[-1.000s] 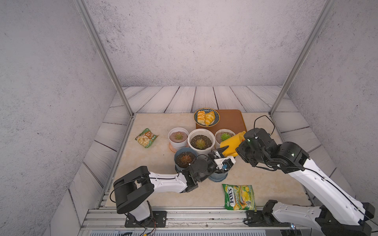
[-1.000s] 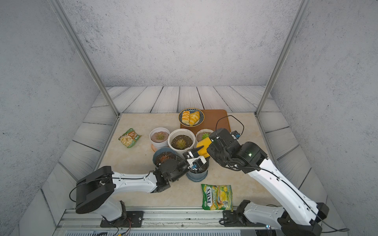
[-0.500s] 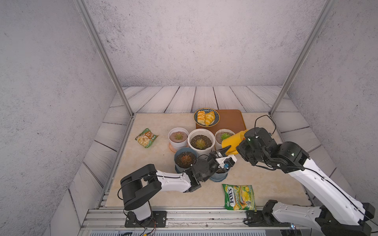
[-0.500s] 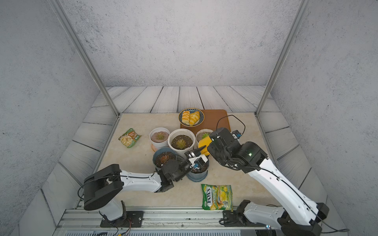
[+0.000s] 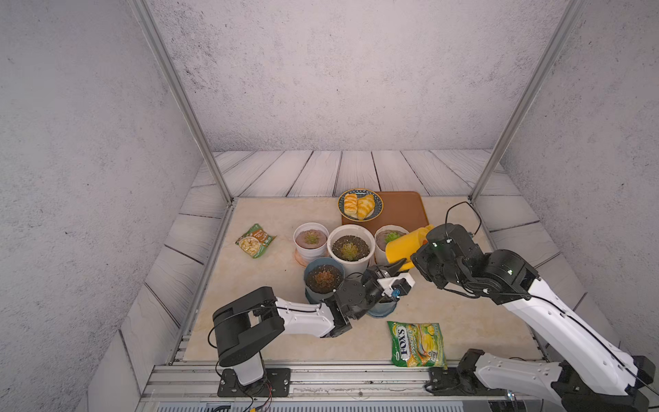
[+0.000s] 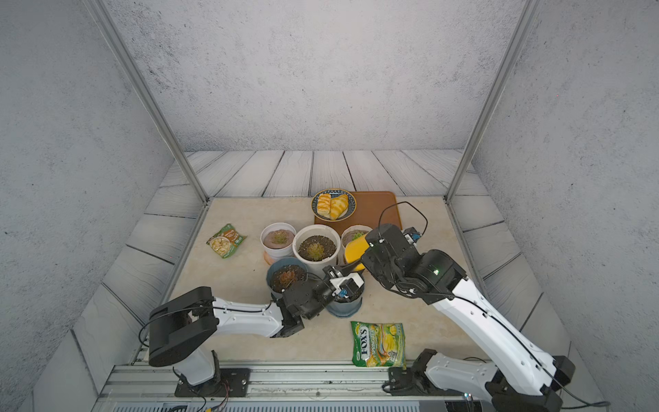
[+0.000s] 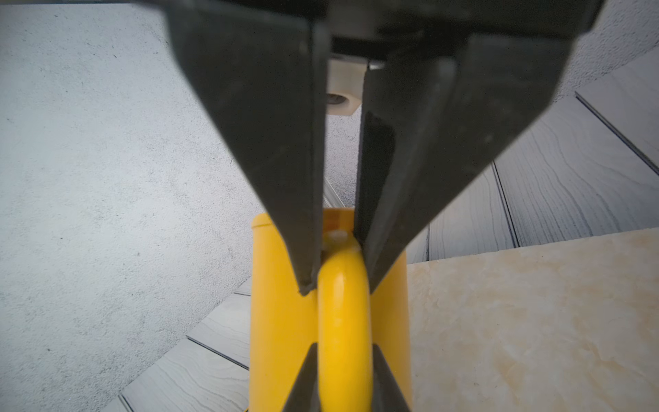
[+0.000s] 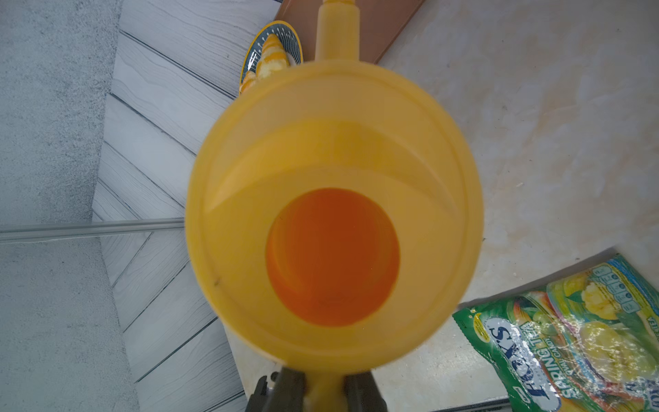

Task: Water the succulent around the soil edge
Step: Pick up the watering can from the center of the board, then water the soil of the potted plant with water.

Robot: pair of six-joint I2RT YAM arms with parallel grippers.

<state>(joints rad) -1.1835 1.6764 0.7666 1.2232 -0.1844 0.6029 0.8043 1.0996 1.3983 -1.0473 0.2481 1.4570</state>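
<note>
Clamping onto the curved handle of the yellow plastic watering can (image 7: 344,321), the left gripper (image 7: 337,285) is pressing both black fingers (image 7: 285,199) against the handle's sides, with no gap showing. The right gripper (image 8: 324,387) is gripping the same handle farther along, its two fingers squeezing the yellow bar just under the can's round open mouth.

In both top views the can (image 5: 401,246) (image 6: 356,249) is lying tilted between the two wrists, covering part of the small white pot on the right (image 5: 390,236), where a green succulent is showing. Its spout is pointing toward the far right, near the brown rectangular tray (image 5: 403,210).

The other plants are standing close together to the left:
- a large white pot with dark soil and a green rosette (image 5: 350,247)
- a small white pot with pale soil (image 5: 310,238)
- a blue-grey pot with a reddish succulent (image 5: 323,279)

Another blue pot (image 6: 344,308) is sitting under the left wrist, mostly hidden.

A patterned plate (image 5: 379,210) is carrying golden pastries (image 5: 358,206) at the tray's left end. A green snack packet (image 5: 255,240) is lying at the left, and a green candy bag (image 5: 418,344) is lying at the near edge of the beige marble table (image 5: 271,285).
</note>
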